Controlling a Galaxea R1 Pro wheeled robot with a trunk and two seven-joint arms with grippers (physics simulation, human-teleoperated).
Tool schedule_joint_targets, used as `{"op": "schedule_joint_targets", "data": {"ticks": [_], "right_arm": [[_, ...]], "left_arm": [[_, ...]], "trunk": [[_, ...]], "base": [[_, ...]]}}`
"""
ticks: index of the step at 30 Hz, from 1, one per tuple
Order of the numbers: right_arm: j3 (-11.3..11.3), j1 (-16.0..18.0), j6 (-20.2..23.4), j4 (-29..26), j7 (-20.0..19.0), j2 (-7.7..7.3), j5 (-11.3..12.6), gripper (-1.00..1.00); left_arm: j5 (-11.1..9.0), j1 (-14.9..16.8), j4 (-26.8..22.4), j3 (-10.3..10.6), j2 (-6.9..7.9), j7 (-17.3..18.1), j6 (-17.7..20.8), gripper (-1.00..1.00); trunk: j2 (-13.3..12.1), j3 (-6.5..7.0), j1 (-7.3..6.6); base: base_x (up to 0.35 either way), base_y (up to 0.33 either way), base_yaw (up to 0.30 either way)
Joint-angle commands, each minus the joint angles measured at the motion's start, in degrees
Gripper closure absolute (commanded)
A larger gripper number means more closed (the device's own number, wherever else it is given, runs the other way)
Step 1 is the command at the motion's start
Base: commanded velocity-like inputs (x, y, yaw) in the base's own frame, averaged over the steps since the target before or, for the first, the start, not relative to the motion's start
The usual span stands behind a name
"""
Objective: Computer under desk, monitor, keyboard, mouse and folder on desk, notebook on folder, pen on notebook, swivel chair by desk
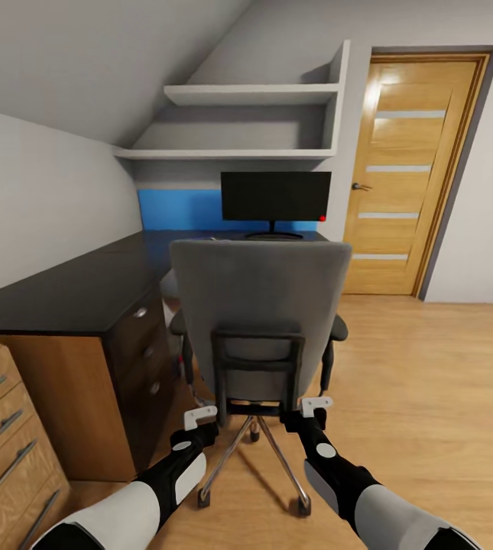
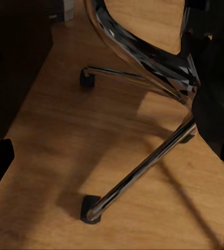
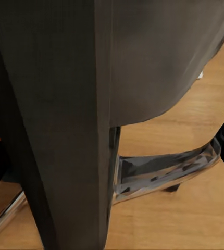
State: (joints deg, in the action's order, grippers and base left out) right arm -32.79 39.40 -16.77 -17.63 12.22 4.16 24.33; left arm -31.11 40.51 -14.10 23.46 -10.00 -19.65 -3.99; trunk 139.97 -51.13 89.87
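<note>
The swivel chair stands with its grey back toward me, in front of the black-topped desk. The monitor stands on the desk's far part, against the wall. My left gripper and right gripper hang low behind the chair, one at each lower corner of its black back frame. Past the open left fingers lies the chrome star base. The right fingers are spread with the black frame bar close between them. The backrest hides the seat; folder, keyboard, mouse, notebook and pen are out of view.
A light-wood chest of drawers stands at the near left, beside the desk's dark drawers. White wall shelves hang over the desk. A wooden door is at the back right, with open wood floor before it.
</note>
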Motion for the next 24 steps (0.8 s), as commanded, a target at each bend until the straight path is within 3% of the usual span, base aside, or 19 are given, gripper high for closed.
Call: {"op": "schedule_joint_targets", "data": {"ticks": [1,24], "right_arm": [[-0.3,0.1,-0.3,0.0,0.4,-0.03,0.5,-1.00],[-0.3,0.1,-0.3,0.4,0.4,0.06,0.5,-1.00]], "left_arm": [[-0.3,0.1,0.0,0.5,0.00,-0.2,-0.3,-1.00],[-0.3,0.1,0.1,0.5,0.00,-0.2,-0.3,-1.00]], "trunk": [[0.0,-0.05,0.02],[0.0,-0.05,0.02]], "base": [[0.321,0.000,0.000],[0.321,0.000,0.056]]}}
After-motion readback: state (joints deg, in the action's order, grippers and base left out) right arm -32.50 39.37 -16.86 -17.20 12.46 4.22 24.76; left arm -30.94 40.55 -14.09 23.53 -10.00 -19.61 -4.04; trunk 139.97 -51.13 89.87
